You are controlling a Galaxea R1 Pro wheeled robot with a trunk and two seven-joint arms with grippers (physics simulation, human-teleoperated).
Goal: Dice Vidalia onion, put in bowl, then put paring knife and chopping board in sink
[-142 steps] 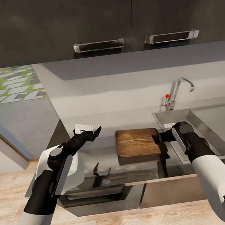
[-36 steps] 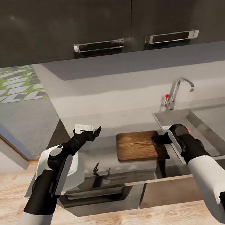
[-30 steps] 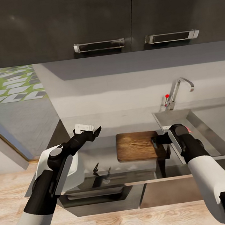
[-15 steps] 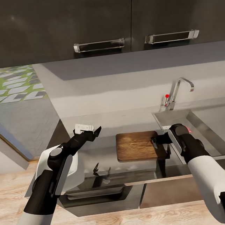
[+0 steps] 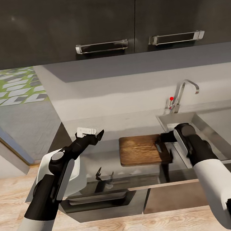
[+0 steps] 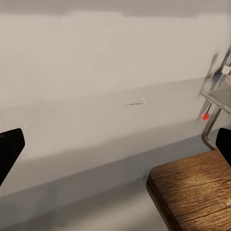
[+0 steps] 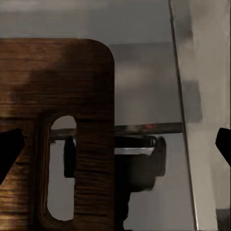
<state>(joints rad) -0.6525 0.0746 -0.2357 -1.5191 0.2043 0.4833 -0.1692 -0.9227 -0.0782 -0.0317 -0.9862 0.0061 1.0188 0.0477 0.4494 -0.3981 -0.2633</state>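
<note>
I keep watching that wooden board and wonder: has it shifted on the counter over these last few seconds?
Yes. The chopping board has come down flat from a slightly raised position, hardly moving sideways; its slotted end was beside the basin's rim earlier too.

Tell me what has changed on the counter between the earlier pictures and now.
The right gripper lowered the chopping board flat onto the counter, in nearly the same place, and has now drawn back from the handle end: its fingers stand wide open with the board's slot between them. The left gripper stayed raised and open over the countertop; the tap is unchanged.
</note>
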